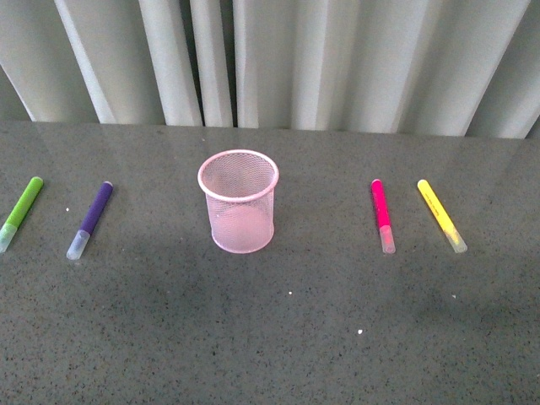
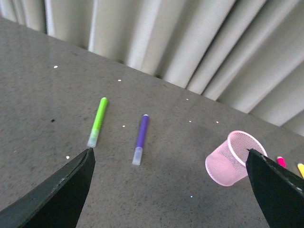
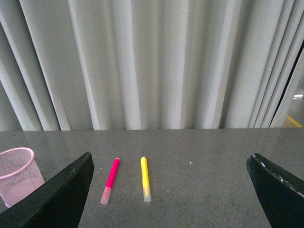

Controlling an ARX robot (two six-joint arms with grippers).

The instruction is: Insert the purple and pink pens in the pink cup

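Work on the task has not begun: both pens lie flat on the grey surface and the pink cup looks empty. The cup stands upright about midway between the left and right edges, nearer the far edge, with its mouth open upward. The purple pen lies toward the left edge and the pink pen toward the right edge, each well apart from the cup with its whitish cap pointing at the near edge.

The left claw hangs above the surface with its jaws spread wide and nothing between them. The right claw is likewise wide and empty. Neither arm shows in the front view.

As I judge it, the step in hand is the first reach. Each claw should drop over the pen on its own side, close across the barrel, then tip the pen upright above the cup's rim.

A lime-green marker lies near the purple pen on its left-edge side, and a yellow marker near the pink pen on its right-edge side. A wide claw could catch the wrong one. Pale curtains hang behind the far edge, and nothing lies between pens and cup.
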